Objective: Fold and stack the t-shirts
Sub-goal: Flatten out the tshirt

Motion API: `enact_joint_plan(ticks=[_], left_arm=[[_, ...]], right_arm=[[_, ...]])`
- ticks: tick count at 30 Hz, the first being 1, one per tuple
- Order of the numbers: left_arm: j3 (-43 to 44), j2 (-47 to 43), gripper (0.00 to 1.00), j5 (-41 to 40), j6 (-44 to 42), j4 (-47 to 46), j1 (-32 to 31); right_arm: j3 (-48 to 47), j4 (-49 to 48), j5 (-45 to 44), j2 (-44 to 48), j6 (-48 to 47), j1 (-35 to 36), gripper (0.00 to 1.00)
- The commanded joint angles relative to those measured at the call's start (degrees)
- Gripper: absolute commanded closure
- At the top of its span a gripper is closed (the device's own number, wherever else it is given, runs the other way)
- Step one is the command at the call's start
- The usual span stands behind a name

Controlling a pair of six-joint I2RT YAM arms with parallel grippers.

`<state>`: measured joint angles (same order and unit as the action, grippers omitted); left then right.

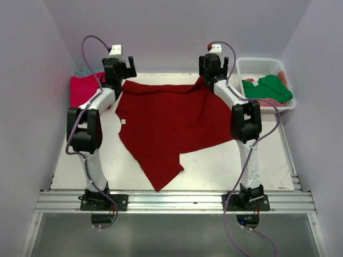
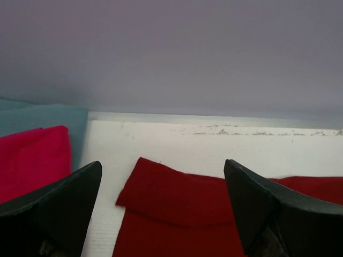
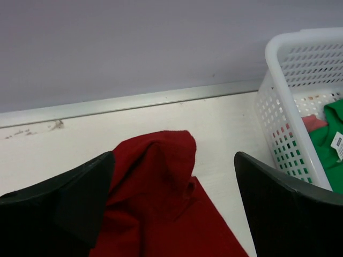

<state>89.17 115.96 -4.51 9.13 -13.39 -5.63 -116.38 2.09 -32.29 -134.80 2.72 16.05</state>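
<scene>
A dark red t-shirt [image 1: 166,123] lies spread across the table, its near part drawn to a point. My left gripper [image 1: 122,75] is open over its far left corner, which lies folded back between the fingers in the left wrist view [image 2: 177,198]. My right gripper [image 1: 210,76] is open over the far right corner, a bunched peak in the right wrist view [image 3: 161,171]. A folded magenta-pink t-shirt [image 1: 84,90] lies at far left on a teal t-shirt [image 2: 48,115]. A green t-shirt [image 1: 267,88] and a salmon-pink t-shirt [image 3: 313,122] are in the basket.
A white lattice basket [image 1: 259,65] stands at the far right, close to my right arm. The back wall runs just beyond both grippers. The aluminium rail [image 1: 171,201] with the arm bases crosses the near edge.
</scene>
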Motion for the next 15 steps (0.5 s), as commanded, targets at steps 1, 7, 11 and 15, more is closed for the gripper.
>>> enact_joint_plan(ticks=[1,7,11,15], left_arm=[[-1.07,-6.0,0.0,-4.27,2.91,-8.83,0.44],[-11.52,-17.42,0.0,-2.7,6.25,-11.13,-0.26],[-20.07,-27.16,0.0,-2.07,7.31,-10.7,-2.98],[-29.63,-34.21,0.02,-4.11,9.15,-4.74,-10.52]], right_arm=[[1.39,-4.52,3.45,4.7,-0.52,-0.23,0.01],[17.57,-16.83,4.61,15.51,-0.35,-0.23,0.01],[26.27,-18.35,5.4,22.97,0.35,0.03,0.01],[36.89,-17.21,4.96,30.55,1.05,0.82,0.01]])
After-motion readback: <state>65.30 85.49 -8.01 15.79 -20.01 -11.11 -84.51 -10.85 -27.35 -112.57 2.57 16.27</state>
